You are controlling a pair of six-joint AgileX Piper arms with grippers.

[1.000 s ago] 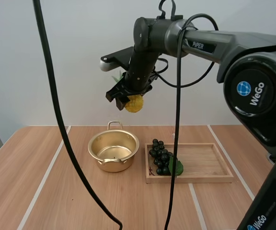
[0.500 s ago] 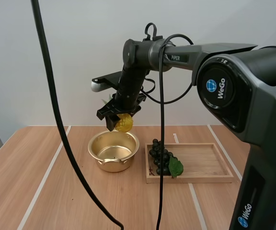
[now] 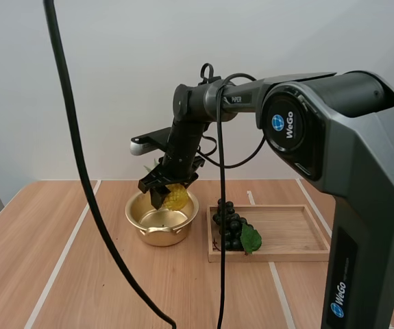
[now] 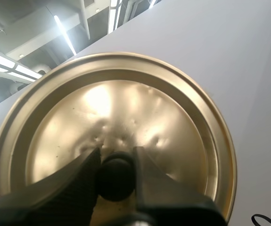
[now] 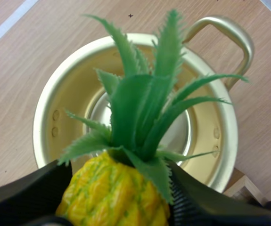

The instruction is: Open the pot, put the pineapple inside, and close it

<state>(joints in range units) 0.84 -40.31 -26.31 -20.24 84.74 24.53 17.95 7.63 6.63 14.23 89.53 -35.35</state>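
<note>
Right gripper (image 3: 164, 195) is seen in the high view clamped on the yellow pineapple (image 3: 177, 197), which is held just above the mouth of the uncovered golden pot (image 3: 161, 229). At the pot's 3 o'clock a wooden tray (image 3: 292, 233) is set on the table (image 3: 59, 240), with dark grapes (image 3: 228, 223) laid at the tray's 9 o'clock end.

From the left wrist, the left gripper (image 4: 117, 172) is shown pinched tight on the black knob (image 4: 116, 179) of the golden lid (image 4: 126, 108).

From the right wrist, the pineapple's body is gripped between the right gripper's fingers (image 5: 22, 197), and its green leaves are spread directly over the pot's mouth.
</note>
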